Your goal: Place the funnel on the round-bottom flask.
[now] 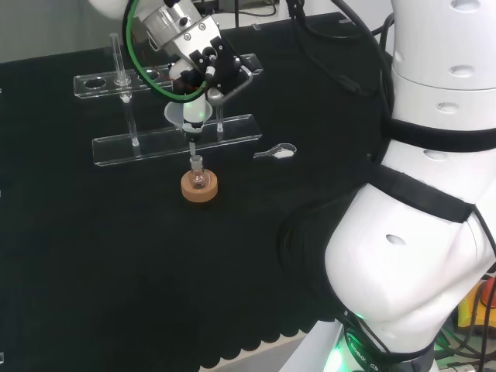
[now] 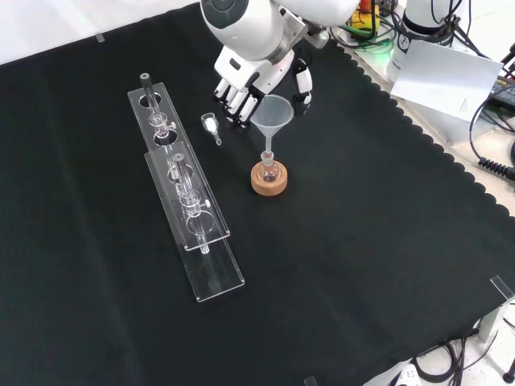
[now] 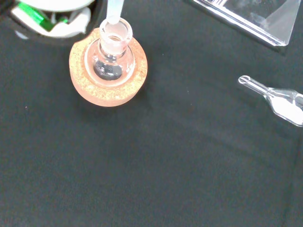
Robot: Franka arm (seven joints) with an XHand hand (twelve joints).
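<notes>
Bench: black cloth (image 1: 116, 256), a clear rack (image 1: 174, 139) along its far side in the head view.
Head view: the hand (image 1: 203, 62) has its fingers curled round the funnel (image 1: 186, 116), stem pointing down at the round-bottom flask (image 1: 198, 177) on its cork ring (image 1: 198, 189).
Front view: the funnel (image 2: 273, 112) stands upright over the flask (image 2: 268, 169), stem tip at the neck; a small clear scoop (image 2: 212, 126) lies just beside the hand (image 2: 241, 84).
Wrist view: the stem (image 3: 113, 12) meets the flask mouth (image 3: 115, 33), slightly off centre.
Advice: I judge the stem should be centred and kept vertical while lowering, with release only once the cone rests on the neck.
</notes>
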